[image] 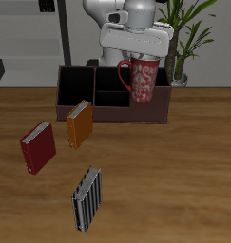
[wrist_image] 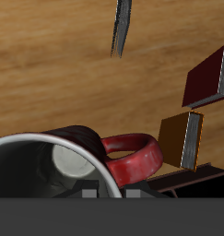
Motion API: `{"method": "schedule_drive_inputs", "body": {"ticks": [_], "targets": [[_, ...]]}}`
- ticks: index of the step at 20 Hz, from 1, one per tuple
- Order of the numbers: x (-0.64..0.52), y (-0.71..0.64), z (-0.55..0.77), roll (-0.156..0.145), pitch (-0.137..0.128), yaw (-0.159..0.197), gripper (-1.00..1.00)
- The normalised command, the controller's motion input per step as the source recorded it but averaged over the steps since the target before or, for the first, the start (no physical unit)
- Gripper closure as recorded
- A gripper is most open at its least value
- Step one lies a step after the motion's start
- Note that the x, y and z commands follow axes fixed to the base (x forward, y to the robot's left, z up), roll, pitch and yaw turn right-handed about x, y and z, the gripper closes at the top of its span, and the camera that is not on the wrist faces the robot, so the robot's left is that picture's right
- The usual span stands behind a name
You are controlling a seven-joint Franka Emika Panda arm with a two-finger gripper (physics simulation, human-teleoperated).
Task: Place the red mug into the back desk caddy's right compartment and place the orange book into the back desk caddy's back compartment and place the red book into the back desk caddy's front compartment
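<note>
The red mug (image: 143,78) hangs upright under the gripper (image: 138,55), in front of the caddy (image: 112,95) near its right compartment (image: 145,98), handle toward the other sections. The fingers look closed on its rim, though the grip itself is hidden. On the bench (image: 174,180) lie the orange book (image: 80,124), the red book (image: 38,147) beside it and a striped book (image: 86,198) nearer the front.

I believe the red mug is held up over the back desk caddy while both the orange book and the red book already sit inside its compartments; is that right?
Not quite: the exterior view shows the orange book and the red book lying on the table in front of the back desk caddy, not inside it. The red mug is held up in front of the caddy, not over it.
</note>
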Motion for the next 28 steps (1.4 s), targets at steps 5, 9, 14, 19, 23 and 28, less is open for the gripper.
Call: {"method": "schedule_drive_inputs", "body": {"ticks": [5, 9, 14, 19, 23, 28], "targets": [[-0.46, 0.04, 0.13, 0.013, -0.034, -0.015, 1.0], [-0.29, 0.09, 0.03, 0.024, -0.028, 0.018, 1.0], [-0.31, 0.06, 0.03, 0.018, -0.017, 0.038, 1.0], [-0.17, -0.22, -0.02, 0.003, 0.04, 0.063, 1.0], [-0.2, -0.31, 0.04, -0.01, 0.024, 0.104, 1.0], [-0.22, -0.27, 0.09, -0.024, -0.012, 0.083, 1.0]]}}
